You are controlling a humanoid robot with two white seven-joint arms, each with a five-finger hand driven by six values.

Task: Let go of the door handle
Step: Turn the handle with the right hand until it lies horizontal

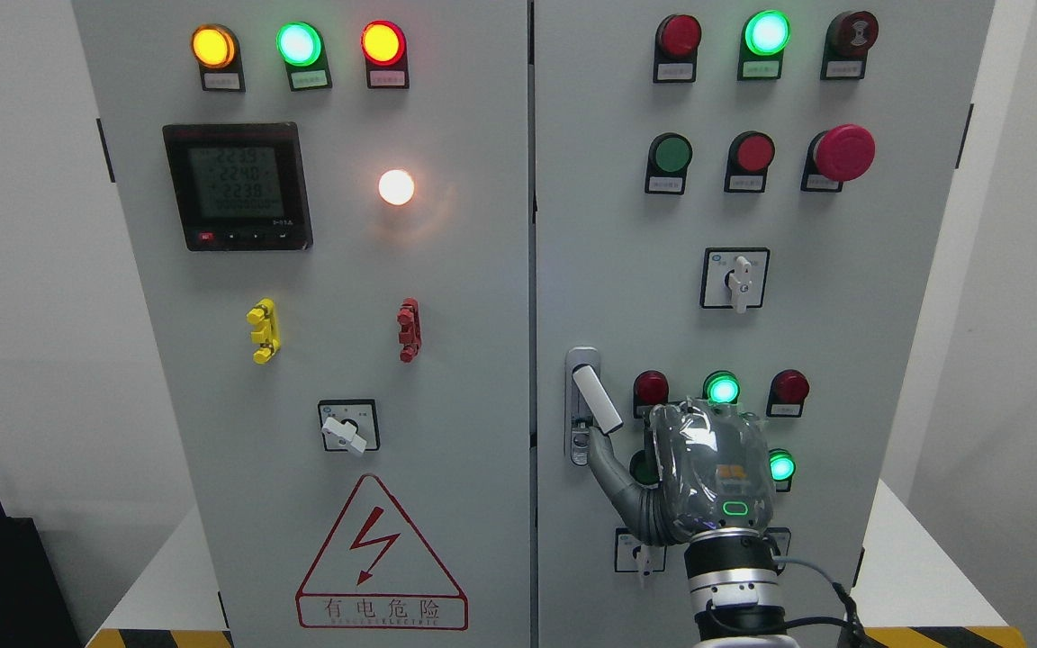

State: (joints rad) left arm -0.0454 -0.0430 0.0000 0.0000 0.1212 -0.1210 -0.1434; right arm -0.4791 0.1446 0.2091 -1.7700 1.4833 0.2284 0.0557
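Note:
The door handle (597, 400) is a pale lever swung out at a slant from its grey housing (581, 360) on the left edge of the cabinet's right door (843, 342). My right hand (667, 450) rises from the bottom edge just right of the handle, its back towards me. The thumb (607, 468) stretches up-left to the housing just under the lever's lower end. Nothing wraps the lever, which shows along its whole length. The other fingers point at the panel, largely hidden behind the hand. The left arm is out of view.
The right door carries indicator lamps, push buttons, a red mushroom stop button (843, 153) and a rotary switch (735, 279) above my hand. On the left door (446, 405) are a meter display (238, 186), another rotary switch (349, 427) and a hazard triangle (381, 558).

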